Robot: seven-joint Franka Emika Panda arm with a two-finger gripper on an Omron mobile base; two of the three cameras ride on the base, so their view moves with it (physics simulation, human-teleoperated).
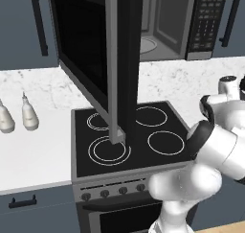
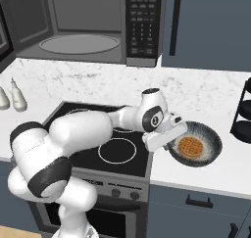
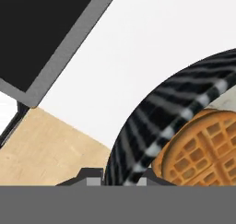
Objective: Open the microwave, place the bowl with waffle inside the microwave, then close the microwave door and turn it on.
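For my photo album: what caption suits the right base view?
Robot gripper closing on the rim of the bowl with waffle beside the stove, microwave open above.

Black four-ring stove, two pale bottles (left counter), white counter

A round orange-brown waffle with a grid pattern sits in a bowl streaked black and pale grey. The microwave is black with a grey interior, its door dark glass framed in grey. The stove is black with white rings, the counter white, the cabinets blue-grey.
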